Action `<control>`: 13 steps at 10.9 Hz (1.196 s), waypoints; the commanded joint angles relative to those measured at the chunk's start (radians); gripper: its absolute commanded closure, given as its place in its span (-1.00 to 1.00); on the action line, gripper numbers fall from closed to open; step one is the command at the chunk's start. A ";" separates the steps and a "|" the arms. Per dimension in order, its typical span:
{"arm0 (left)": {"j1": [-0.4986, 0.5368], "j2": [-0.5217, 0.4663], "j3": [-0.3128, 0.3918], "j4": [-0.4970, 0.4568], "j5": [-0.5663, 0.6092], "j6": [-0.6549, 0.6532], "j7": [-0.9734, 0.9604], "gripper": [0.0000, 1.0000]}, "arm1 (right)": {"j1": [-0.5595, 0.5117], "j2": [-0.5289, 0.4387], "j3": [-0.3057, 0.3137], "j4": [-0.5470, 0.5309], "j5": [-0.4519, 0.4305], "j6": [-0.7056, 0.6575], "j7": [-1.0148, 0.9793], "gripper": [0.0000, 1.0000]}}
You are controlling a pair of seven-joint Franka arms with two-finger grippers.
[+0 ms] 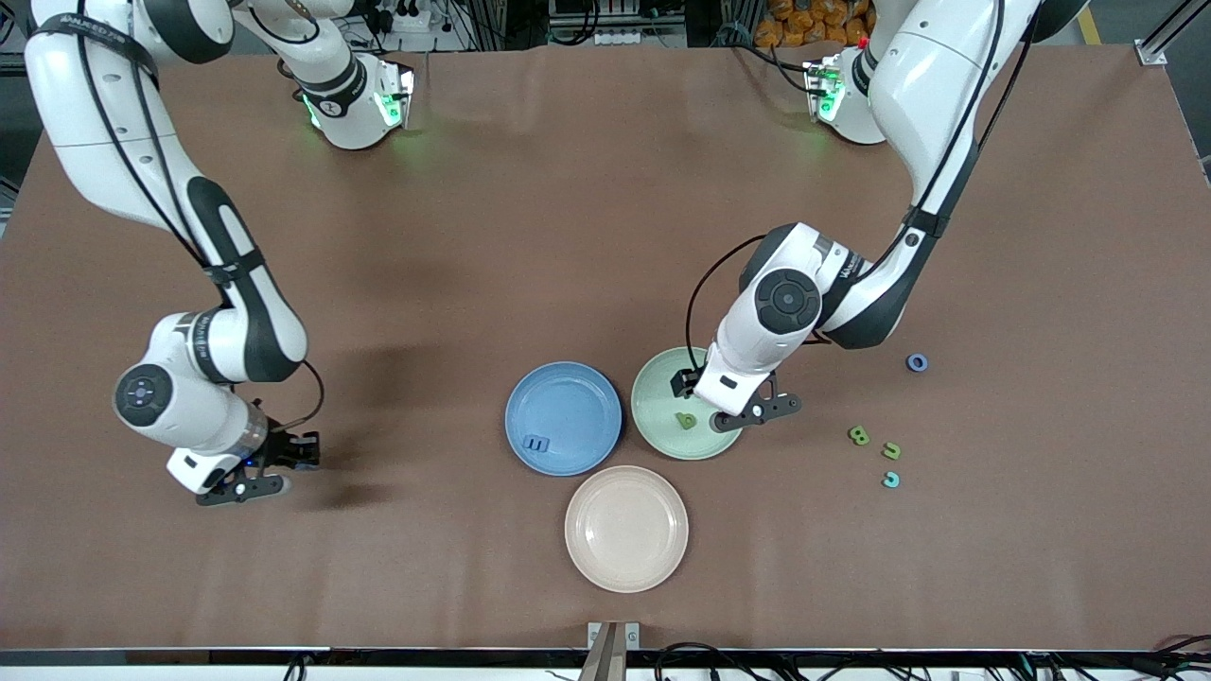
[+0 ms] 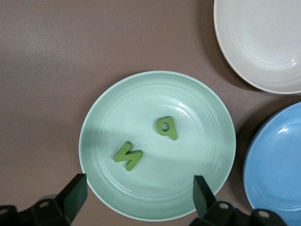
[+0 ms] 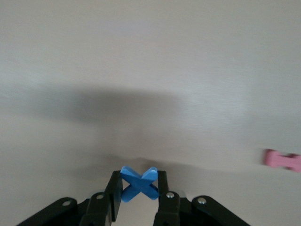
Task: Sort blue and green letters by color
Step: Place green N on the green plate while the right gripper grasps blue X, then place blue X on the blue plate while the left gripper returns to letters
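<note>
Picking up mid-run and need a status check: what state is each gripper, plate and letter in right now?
Left gripper: open, over the green plate.
Right gripper: shut on blue X, over bare table at the right arm's end.
Green plate: holds green N and green P, lying flat, apart.
Blue plate: holds one blue letter.
Beige plate: empty.
Green B: unsorted, on the table.

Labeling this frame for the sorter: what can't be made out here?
- Front view: the green N in the green plate is hidden under the left gripper; only the P shows.
- Front view: the blue X held by the right gripper is hidden by its fingers.
- Right wrist view: pink piece blurred, shape unclear.
- Front view: small pieces toward the left arm's end too small to read.
</note>
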 commanded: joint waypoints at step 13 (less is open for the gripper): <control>0.272 0.049 0.070 0.022 0.006 -0.072 -0.056 -1.00 | 0.539 0.011 -0.005 0.163 0.011 -0.100 1.002 1.00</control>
